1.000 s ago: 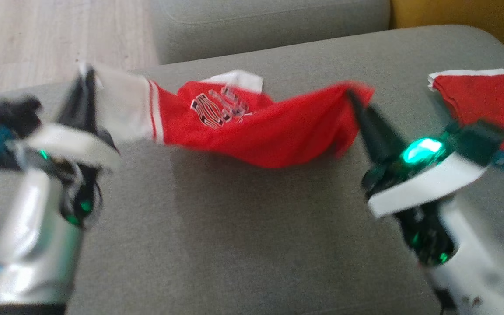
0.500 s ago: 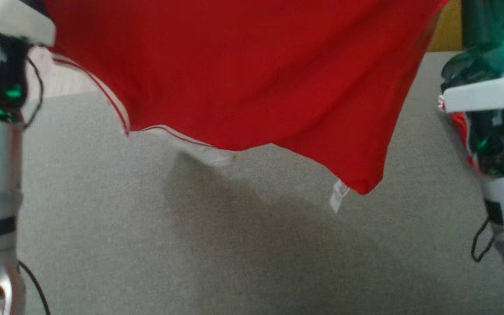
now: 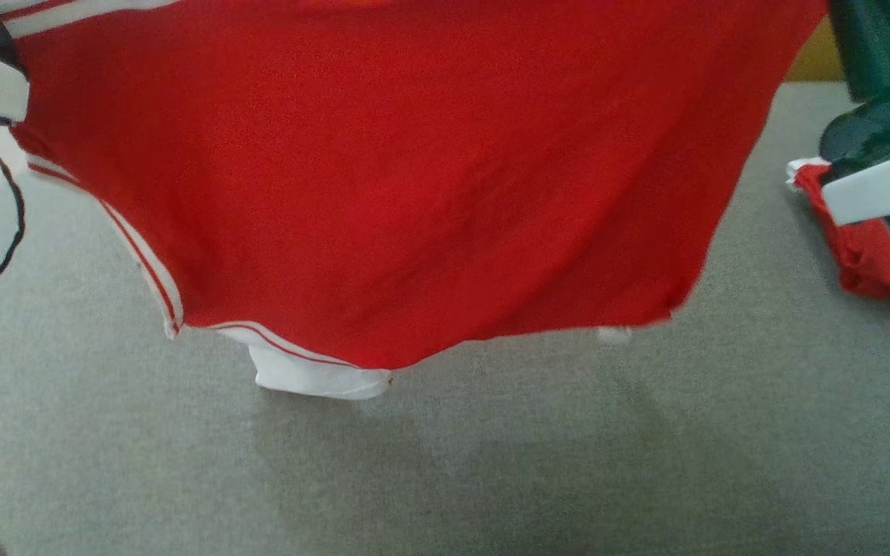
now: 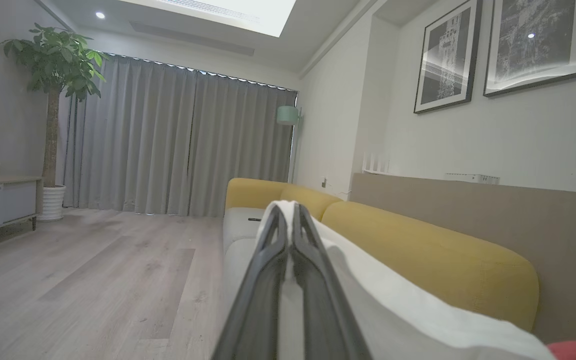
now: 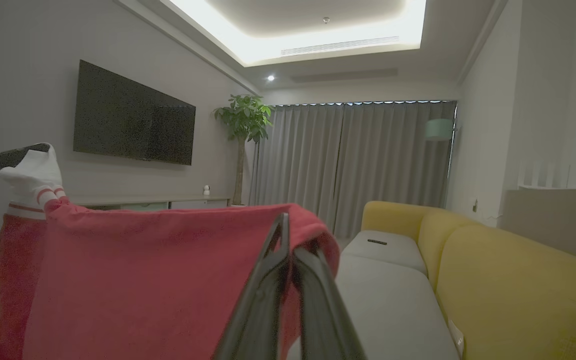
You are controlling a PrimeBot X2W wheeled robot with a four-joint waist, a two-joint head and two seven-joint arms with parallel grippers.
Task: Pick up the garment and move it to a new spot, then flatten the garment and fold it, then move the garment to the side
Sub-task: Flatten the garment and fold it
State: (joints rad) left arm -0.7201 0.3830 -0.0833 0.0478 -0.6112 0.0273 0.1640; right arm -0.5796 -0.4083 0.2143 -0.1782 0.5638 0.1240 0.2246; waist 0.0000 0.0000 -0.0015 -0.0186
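Head view: one red garment (image 3: 414, 193) aloft, left fingers (image 4: 265, 290) and right fingers (image 5: 260, 300) clamped on it; second garment (image 3: 858, 255) beside.

garment (image 3: 414, 177): red, white cuffs with thin red stripes
seat cushion (image 3: 491, 463): grey
other garment (image 3: 862, 266): red, white edge
backrest (image 4: 418, 245): yellow
curtains (image 4: 168, 145): grey
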